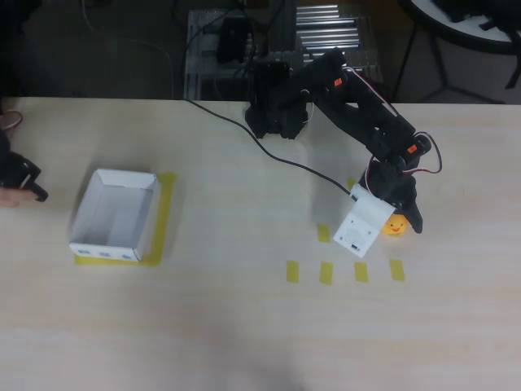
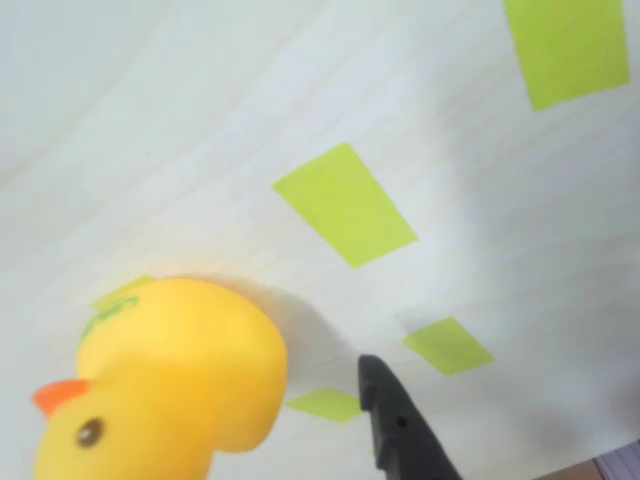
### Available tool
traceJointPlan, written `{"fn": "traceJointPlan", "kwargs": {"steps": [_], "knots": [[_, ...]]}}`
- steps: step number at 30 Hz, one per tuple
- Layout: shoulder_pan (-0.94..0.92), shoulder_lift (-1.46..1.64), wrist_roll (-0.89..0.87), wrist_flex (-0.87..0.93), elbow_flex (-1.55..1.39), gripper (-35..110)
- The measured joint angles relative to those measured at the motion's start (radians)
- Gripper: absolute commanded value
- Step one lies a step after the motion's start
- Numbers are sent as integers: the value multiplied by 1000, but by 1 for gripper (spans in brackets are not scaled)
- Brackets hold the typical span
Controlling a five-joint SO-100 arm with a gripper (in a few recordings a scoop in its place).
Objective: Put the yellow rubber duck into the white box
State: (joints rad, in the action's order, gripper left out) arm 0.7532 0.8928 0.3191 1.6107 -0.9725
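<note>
Yellow rubber duck: sitting on the table's right side in the overhead view, just above the row of yellow tape marks; up close in the wrist view, orange beak at the lower left.
Gripper: down low right at the duck, a dark finger poking up just beside its body with a sliver of table between them.
Grip: jaws look parted around the duck, no squeeze visible; how wide I cannot tell, since one finger alone is in sight.
White box: way over on the left, well apart from the duck, resting on a yellow tape outline.
Table: pale wood grain.
</note>
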Motion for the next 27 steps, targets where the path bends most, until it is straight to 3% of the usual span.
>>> {"fn": "traceJointPlan", "kwargs": {"steps": [14,18,27], "knots": [[21,-117,-43,0,141,25],[31,-156,-61,0,198,1],[41,-186,-137,0,282,0]]}}
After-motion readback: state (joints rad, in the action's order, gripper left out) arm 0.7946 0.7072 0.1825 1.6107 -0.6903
